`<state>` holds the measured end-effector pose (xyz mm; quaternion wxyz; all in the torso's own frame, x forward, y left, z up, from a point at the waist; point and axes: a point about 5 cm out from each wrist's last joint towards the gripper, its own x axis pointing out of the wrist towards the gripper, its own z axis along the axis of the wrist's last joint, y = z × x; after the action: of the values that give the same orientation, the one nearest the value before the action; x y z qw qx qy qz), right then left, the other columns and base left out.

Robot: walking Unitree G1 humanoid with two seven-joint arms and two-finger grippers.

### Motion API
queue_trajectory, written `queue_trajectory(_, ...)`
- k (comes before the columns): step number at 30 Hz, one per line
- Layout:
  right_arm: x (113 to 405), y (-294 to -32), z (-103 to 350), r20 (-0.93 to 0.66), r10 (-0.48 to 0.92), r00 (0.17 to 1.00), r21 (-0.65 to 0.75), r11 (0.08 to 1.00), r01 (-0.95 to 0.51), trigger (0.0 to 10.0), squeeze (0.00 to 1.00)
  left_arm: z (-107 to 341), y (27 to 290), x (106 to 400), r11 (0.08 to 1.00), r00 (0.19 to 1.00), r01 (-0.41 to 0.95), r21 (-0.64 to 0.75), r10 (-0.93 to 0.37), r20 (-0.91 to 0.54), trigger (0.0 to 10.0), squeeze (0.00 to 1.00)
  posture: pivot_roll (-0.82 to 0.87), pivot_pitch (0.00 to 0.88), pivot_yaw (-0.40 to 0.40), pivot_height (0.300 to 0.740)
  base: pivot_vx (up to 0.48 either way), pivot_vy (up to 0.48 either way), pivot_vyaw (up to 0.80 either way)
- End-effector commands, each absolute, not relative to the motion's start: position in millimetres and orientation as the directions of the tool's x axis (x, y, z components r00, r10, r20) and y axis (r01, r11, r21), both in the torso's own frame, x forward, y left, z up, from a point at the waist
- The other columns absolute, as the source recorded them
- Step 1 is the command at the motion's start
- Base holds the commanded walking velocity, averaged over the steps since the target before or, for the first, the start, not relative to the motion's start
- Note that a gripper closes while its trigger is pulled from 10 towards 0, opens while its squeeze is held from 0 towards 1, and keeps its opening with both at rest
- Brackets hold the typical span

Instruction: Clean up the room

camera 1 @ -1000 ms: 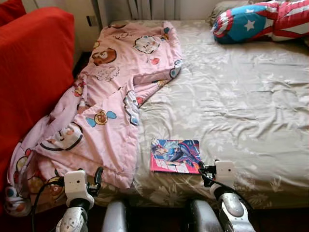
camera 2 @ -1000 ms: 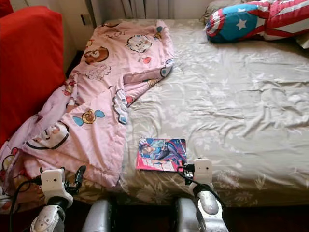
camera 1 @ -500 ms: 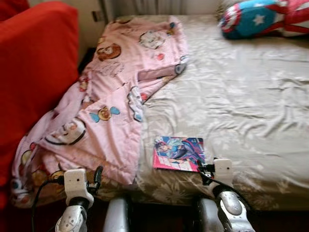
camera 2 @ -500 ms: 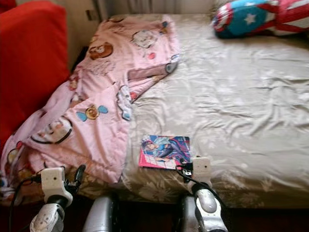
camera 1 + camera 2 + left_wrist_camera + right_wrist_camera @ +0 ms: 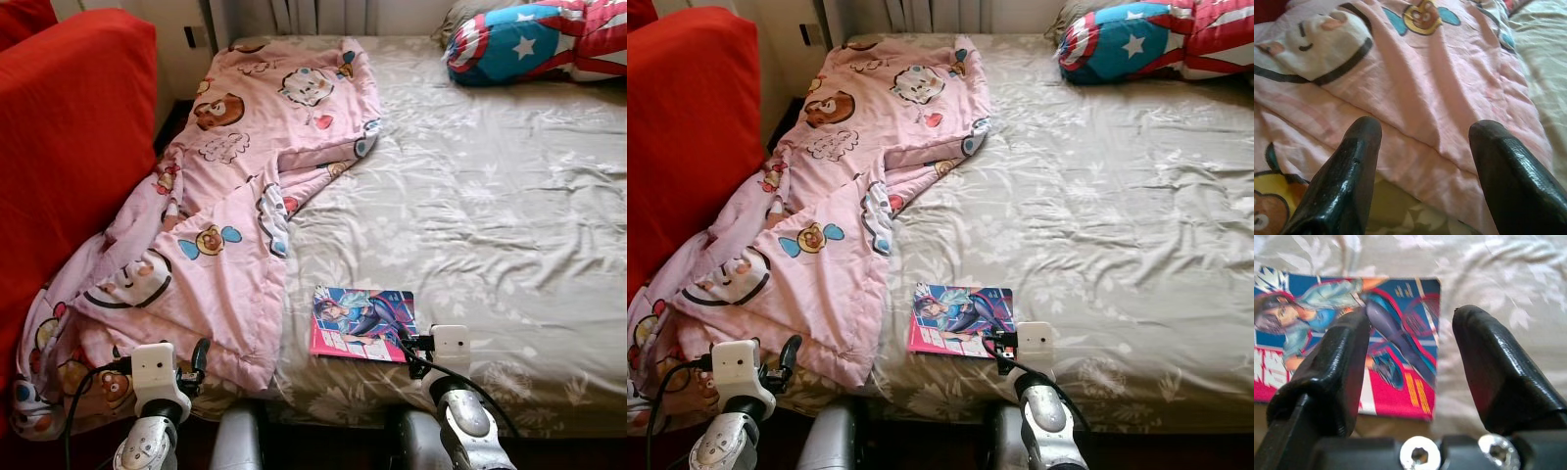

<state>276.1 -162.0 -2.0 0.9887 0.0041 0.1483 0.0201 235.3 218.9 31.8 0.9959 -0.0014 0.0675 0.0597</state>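
Observation:
A colourful comic book (image 5: 361, 323) lies flat on the beige bed sheet (image 5: 490, 215), close to the bed's near edge. My right gripper (image 5: 1410, 338) stands open just before the book's right corner, low at the bed edge, with nothing between its fingers. A pink cartoon blanket (image 5: 235, 186) is crumpled along the bed's left side and spills over the near-left corner. My left gripper (image 5: 1422, 147) is open and points at the blanket's lower hem without touching it.
A red sofa (image 5: 69, 147) stands close along the left of the bed. A star-and-stripes pillow (image 5: 529, 44) lies at the far right of the bed. The mattress edge runs just ahead of both wrists.
The head view swayed and settled back. Book, blanket and both grippers hold the same places relative to each other.

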Motion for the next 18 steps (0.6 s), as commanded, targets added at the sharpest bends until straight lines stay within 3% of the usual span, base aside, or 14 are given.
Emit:
queue_trajectory(1, 276, -161, -4, -0.312, 0.043, 0.949, 0.021, 0.999, -0.039, 10.0, 0.00, 31, 223, 232, 0.991, 0.981, -0.131, 0.016, 0.132, -0.142, 10.0, 0.00, 0.01, 0.192, 0.035, 0.605, 0.349, 0.000, 0.00)
queue_trajectory(7, 276, -158, -6, -0.332, 0.060, 0.941, 0.027, 0.998, -0.054, 10.0, 0.00, 30, 223, 231, 0.990, 0.980, -0.139, 0.014, 0.139, -0.144, 10.0, 0.00, 0.01, 0.201, 0.031, 0.605, 0.331, 0.000, 0.00)
queue_trajectory(16, 272, -155, -14, -0.384, 0.038, 0.923, 0.104, 0.995, 0.003, 10.0, 0.00, 32, 227, 223, 0.989, 0.978, -0.145, 0.030, 0.148, -0.146, 10.0, 0.00, 0.03, 0.229, 0.044, 0.605, 0.000, 0.000, 0.00)
queue_trajectory(17, 272, -156, -15, -0.387, 0.030, 0.922, 0.112, 0.994, 0.015, 10.0, 0.40, 32, 228, 222, 0.989, 0.978, -0.146, 0.032, 0.149, -0.147, 10.0, 0.00, 0.04, 0.236, 0.046, 0.605, 0.000, 0.000, 0.00)
queue_trajectory(18, 271, -158, -16, -0.396, 0.010, 0.918, 0.133, 0.990, 0.046, 10.0, 1.00, 33, 229, 221, 0.988, 0.978, -0.147, 0.036, 0.151, -0.147, 10.0, 0.00, 0.04, 0.243, 0.049, 0.605, 0.000, 0.000, 0.00)
